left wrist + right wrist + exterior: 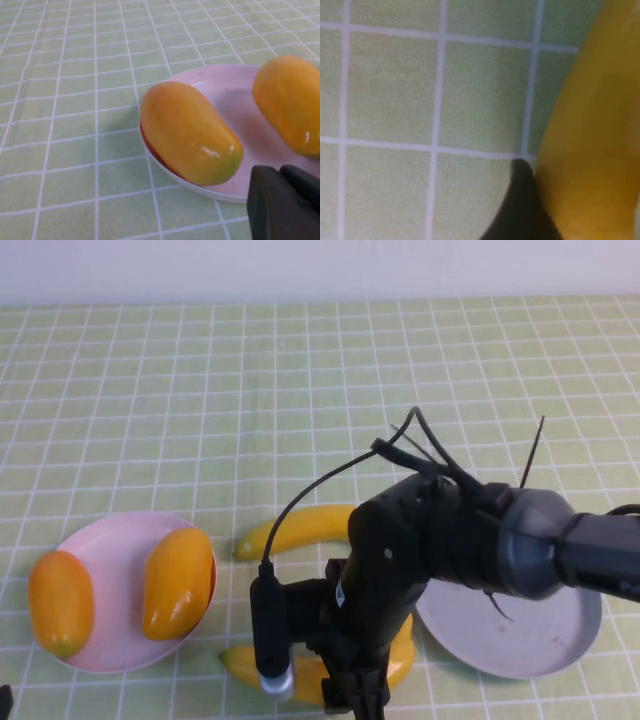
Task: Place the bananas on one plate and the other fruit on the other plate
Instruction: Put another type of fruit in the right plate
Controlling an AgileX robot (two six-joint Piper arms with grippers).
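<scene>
1. Right gripper [365,695]: low over the table's near edge, between the two plates, down at the near banana [300,670]. In the right wrist view one dark fingertip [522,200] lies against the banana's yellow skin; whether the fingers are spread or clenched on it, I cannot tell.
2. Near banana: lies on the cloth, partly hidden under the right arm, its tapered tip pointing toward the pink plate [105,540].
3. Far banana [295,527]: lies on the cloth just behind the arm, between the plates, touching neither.
4. Grey plate [540,635]: to the right of the arm, bare where visible; neither banana is on it.
5. Pink plate: on the left. One mango [178,582] rests inside it, toward its right side. The second mango [60,602] lies across the left rim, partly overhanging the cloth.
6. Left gripper [285,205]: only a dark edge shows in the left wrist view, just beside the pink plate's rim; the fingers are shut on nothing.
7. Surface: pale green cloth [200,390] with a white grid, flat.
8. Room: plain pale wall [320,270] runs along the table's far edge.
</scene>
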